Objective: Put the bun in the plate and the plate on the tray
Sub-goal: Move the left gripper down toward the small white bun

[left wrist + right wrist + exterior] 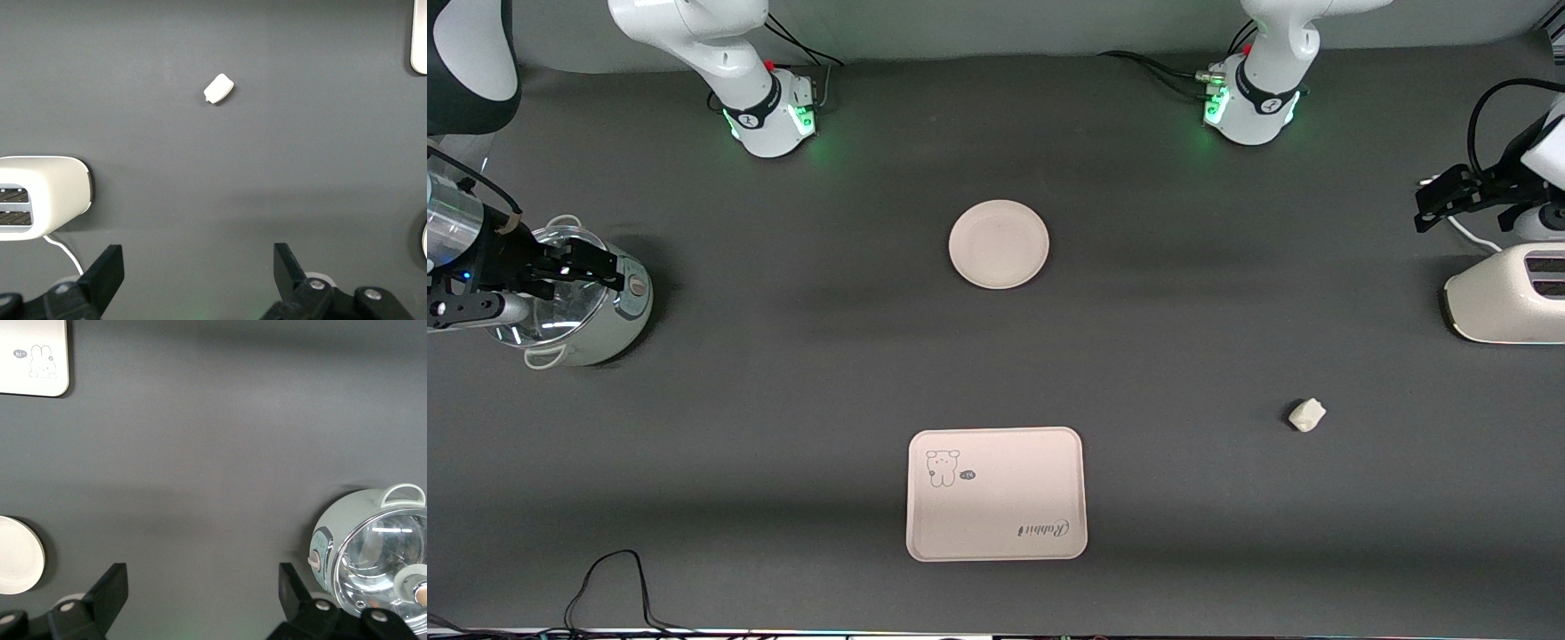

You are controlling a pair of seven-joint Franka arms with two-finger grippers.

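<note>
Nearest the front camera lies our tray point(996, 494). The bun point(1307, 414) sits a bit farther, toward the left arm's end. Farthest is the plate point(999, 244). Our left hand point(193, 270) hangs wide open above the toaster point(1504, 305), our right hand point(200, 590) open above the pot point(578, 307). We should drop straight over the bun and pinch softly.

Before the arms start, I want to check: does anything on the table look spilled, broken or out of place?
Nothing stands out. The bun lies alone on the table, the plate and tray sit flat and apart, nothing spilled. Left gripper and right gripper wait open.
</note>
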